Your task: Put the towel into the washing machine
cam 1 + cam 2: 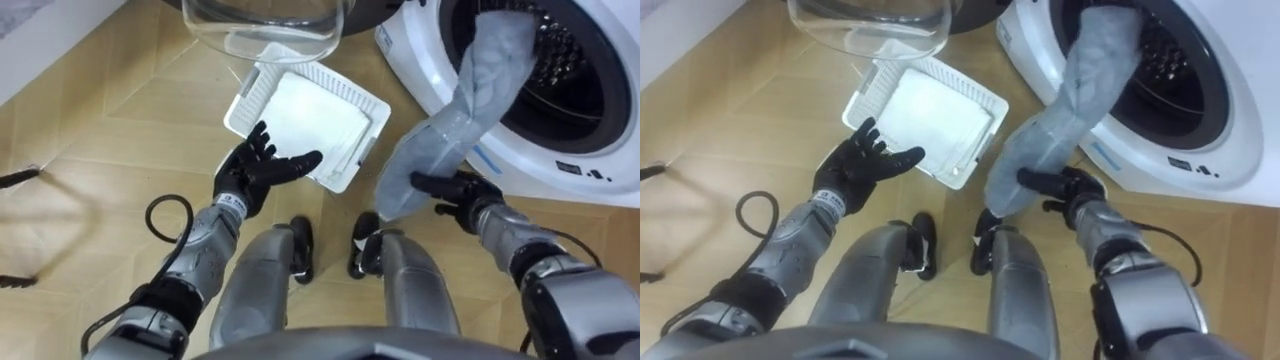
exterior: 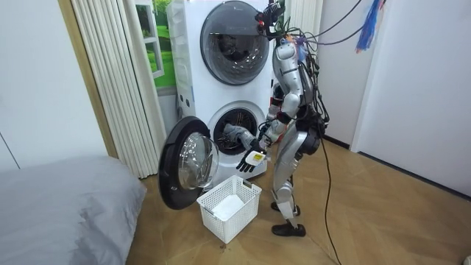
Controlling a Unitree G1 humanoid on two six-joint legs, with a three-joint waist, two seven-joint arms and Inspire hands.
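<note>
Towel [image 1: 470, 105]: limp grey strip at round drum [image 1: 568, 48]

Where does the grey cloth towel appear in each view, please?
Left eye view: the grey cloth towel hangs from the drum opening, upper right, down to the right hand.
Right eye view: the towel likewise, right of centre.
Room view: the towel, a small grey bunch in the lower drum opening.
Shared landmark: the white plastic basket on the floor.

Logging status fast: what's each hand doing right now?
Left hand: open, holding nothing, above the white basket.
Right hand: closed on the grey towel, whose top end is in the drum.
</note>
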